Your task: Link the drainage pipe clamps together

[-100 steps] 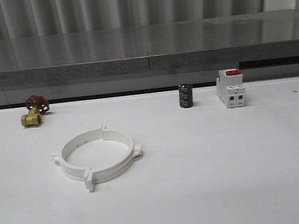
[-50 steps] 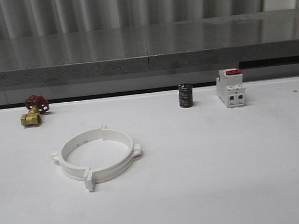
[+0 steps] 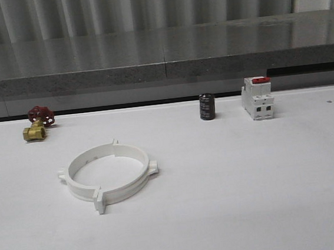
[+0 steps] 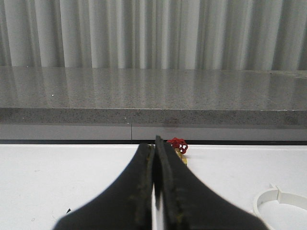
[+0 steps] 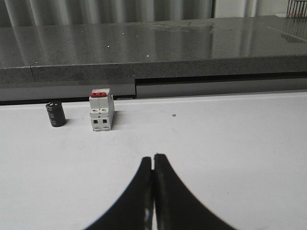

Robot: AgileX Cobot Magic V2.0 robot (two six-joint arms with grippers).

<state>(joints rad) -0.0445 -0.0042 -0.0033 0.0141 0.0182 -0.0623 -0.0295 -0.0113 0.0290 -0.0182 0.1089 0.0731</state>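
Evidently both grippers, left gripper (image 4: 154, 148) and right gripper (image 5: 153, 160), closed, empty.

The clamps (image 3: 108, 177) lie joined as a ring on the table (image 3: 251, 199), with bare surface all round them. The valve (image 3: 37, 124), capacitor (image 3: 207, 107) and breaker (image 3: 257, 98) stand well apart along the far edge, below the grey ledge (image 3: 161, 63).
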